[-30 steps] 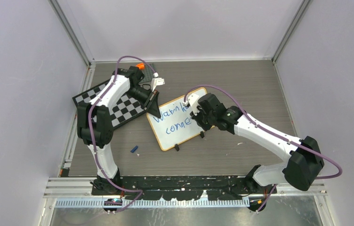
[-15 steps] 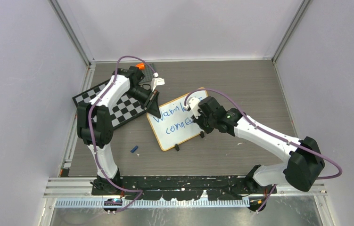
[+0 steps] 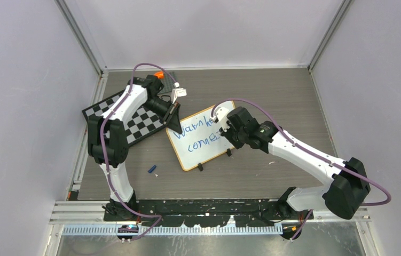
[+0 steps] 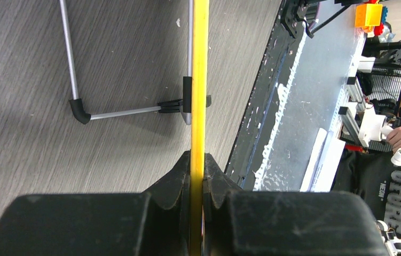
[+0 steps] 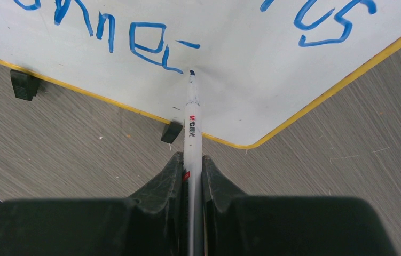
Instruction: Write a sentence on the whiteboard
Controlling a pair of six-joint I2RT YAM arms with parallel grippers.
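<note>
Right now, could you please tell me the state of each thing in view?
whiteboard: partly written, clamped at its rim.
writing: blue, two lines, second one unfinished.
marker: uncapped, tip at the board.
left gripper: shut on the whiteboard's rim.
right gripper: shut on the marker.

Tabletop (image 3: 273, 90): grey-brown wood-grain surface, with metal rails along both sides and a black strip at the near edge.
Checkered board (image 3: 139, 125): black and white, lying flat on the far left part, turned at an angle.
Whiteboard (image 3: 201, 152): in the middle, just right of the checkered board, yellow-rimmed.
Feet (image 5: 23, 84): two small black ones under the whiteboard's near edge, resting on the tabletop.
Wire leg (image 4: 70, 53): thin metal, its black tip on the wood.
Blue piece (image 3: 152, 169): small, lying alone near the whiteboard's left corner; too small to identify.
</note>
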